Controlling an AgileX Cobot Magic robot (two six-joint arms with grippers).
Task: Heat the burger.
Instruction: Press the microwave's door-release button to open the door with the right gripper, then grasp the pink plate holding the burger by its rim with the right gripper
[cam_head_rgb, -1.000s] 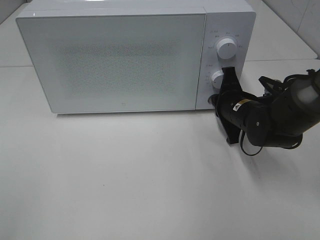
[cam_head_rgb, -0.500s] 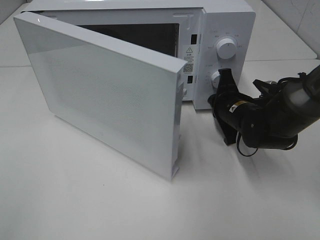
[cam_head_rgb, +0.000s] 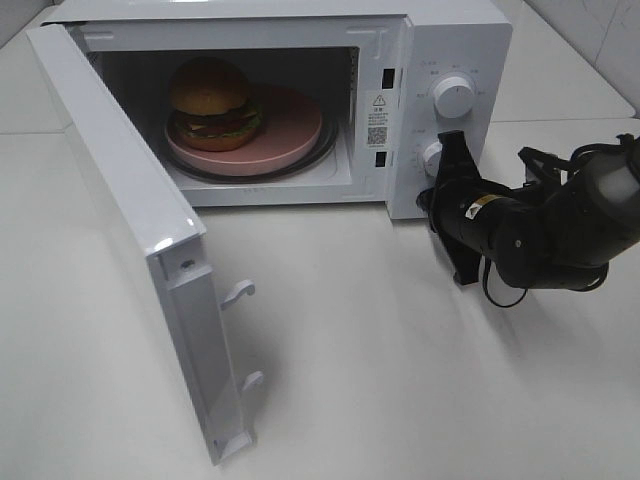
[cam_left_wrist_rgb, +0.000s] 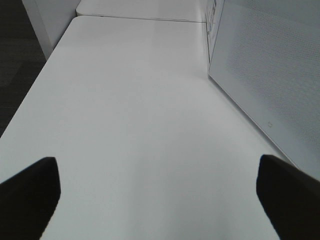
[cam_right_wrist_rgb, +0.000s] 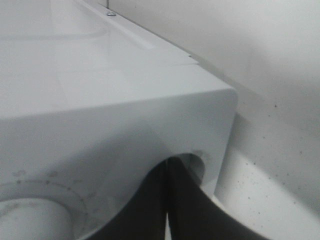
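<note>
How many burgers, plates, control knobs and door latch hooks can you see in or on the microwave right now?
Burger: 1
Pink plate: 1
Knobs: 2, upper knob and lower knob
Door hooks: 2, upper hook and lower hook
Total: 6

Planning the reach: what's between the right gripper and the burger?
The microwave's control panel stands between right gripper and burger; the exterior high view shows it.
</note>
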